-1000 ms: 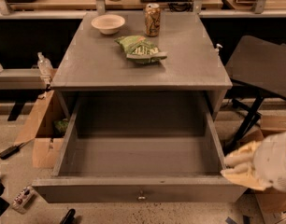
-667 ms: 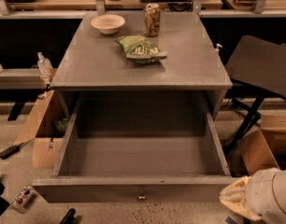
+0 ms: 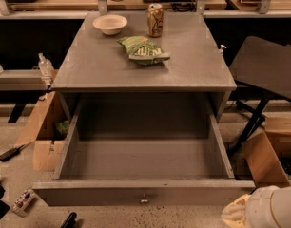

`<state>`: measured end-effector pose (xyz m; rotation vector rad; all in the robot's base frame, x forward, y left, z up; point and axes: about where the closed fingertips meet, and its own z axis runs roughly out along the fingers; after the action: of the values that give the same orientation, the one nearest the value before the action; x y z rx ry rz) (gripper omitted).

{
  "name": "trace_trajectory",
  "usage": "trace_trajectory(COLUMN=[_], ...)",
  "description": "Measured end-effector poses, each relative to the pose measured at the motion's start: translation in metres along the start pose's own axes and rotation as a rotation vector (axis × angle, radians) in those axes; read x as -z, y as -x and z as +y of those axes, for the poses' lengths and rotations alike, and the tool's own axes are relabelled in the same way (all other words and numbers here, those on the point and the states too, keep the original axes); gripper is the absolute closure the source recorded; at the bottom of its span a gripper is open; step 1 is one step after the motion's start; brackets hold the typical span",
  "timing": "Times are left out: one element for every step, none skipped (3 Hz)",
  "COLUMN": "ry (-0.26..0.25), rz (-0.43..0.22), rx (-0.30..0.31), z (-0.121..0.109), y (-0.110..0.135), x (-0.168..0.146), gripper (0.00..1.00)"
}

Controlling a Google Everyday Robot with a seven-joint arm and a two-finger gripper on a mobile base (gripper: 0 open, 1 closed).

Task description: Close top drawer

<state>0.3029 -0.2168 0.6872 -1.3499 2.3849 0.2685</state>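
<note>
The top drawer (image 3: pixel 143 192) is pulled far out of the grey cabinet (image 3: pixel 145 65). It is a deep plain grey box and it is empty inside. Its flat front faces me near the bottom of the view, with a small round metal knob (image 3: pixel 144 200). The gripper (image 3: pixel 240 213) is at the bottom right corner, just below and to the right of the drawer front's right end. Only its pale, rounded wrist and a cream-coloured part show. It touches nothing that I can see.
On the cabinet top stand a white bowl (image 3: pixel 110 23), a drink can (image 3: pixel 155 20) and a green snack bag (image 3: pixel 142 50). A dark chair (image 3: pixel 266 70) and open cardboard boxes (image 3: pixel 269 156) are on the right. Another cardboard box (image 3: pixel 41 132) is on the left.
The gripper has moved down and a little left, from beside the drawer's right wall to the bottom right corner of the view. The drawer has not moved.
</note>
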Motion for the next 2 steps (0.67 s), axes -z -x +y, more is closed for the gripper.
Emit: trace_trajectory(ry=[0.035, 0.058], rz=[-0.019, -0.062], rx=[0.010, 0.088], z=[0.010, 0.022], y=[0.002, 0.008], x=[-0.031, -0.075], gripper=[1.00, 1.00])
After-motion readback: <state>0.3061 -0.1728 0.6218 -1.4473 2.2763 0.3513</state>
